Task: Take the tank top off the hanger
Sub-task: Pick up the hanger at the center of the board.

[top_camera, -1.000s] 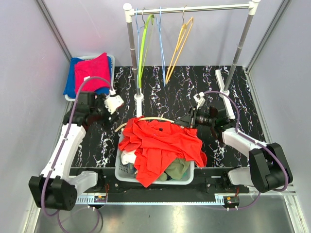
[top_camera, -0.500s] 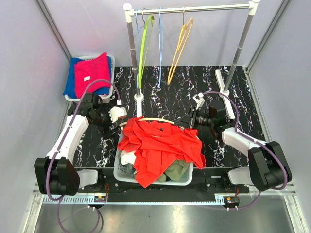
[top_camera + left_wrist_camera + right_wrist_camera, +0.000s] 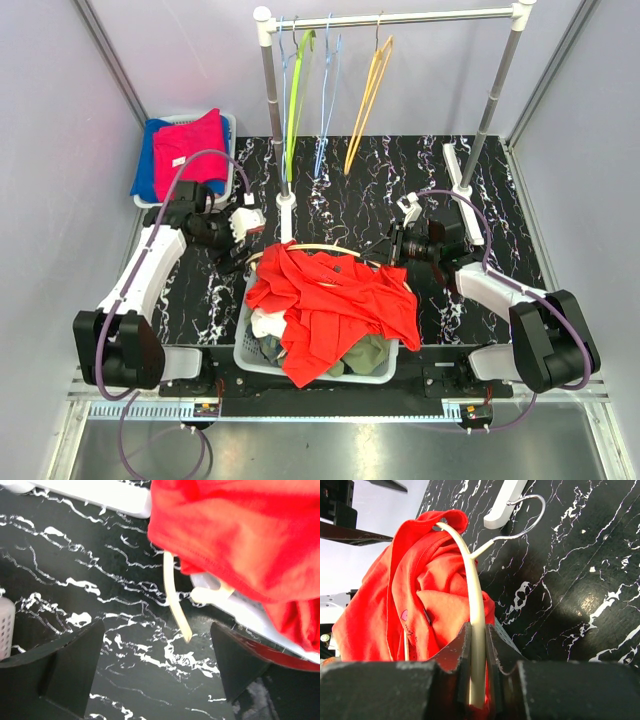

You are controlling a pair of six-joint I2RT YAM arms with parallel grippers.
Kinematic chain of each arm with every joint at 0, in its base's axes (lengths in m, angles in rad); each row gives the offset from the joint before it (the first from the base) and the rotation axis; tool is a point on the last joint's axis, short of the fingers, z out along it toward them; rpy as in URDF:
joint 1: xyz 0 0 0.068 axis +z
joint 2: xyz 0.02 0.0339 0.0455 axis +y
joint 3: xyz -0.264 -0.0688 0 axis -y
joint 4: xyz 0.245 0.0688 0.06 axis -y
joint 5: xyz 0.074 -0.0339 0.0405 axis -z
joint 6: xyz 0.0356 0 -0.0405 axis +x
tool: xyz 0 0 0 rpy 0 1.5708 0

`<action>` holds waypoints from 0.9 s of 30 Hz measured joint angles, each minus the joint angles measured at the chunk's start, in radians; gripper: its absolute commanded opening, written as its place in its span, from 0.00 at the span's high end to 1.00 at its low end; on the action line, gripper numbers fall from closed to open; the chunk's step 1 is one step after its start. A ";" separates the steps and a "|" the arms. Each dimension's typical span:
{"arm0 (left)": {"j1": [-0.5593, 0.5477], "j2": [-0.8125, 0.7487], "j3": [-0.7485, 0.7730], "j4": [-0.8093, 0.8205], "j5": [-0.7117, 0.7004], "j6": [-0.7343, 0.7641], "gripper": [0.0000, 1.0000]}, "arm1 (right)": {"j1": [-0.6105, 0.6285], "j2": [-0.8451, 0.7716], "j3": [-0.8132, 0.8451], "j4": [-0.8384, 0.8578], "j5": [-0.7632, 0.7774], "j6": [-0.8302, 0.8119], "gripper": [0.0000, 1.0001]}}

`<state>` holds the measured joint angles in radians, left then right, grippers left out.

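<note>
The black marbled table (image 3: 340,190) carries a basket (image 3: 243,335) at 6 o'clock, a bin (image 3: 229,119) at 10 and a rack (image 3: 400,17) from 12 to 2.

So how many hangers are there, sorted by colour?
Blue hangers: 2
Green hanger: 1
Orange hanger: 1
Cream hanger, inside the red top: 1
Total: 5
</note>
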<state>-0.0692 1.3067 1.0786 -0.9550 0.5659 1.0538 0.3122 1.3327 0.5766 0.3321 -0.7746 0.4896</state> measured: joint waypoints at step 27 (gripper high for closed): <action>-0.066 0.043 -0.010 -0.005 -0.040 0.037 1.00 | 0.001 0.000 0.000 -0.023 0.013 0.000 0.91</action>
<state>-0.1352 1.3495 1.0691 -0.9596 0.5262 1.0904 0.3134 1.3323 0.5766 0.3088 -0.7616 0.4892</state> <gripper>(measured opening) 0.044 0.174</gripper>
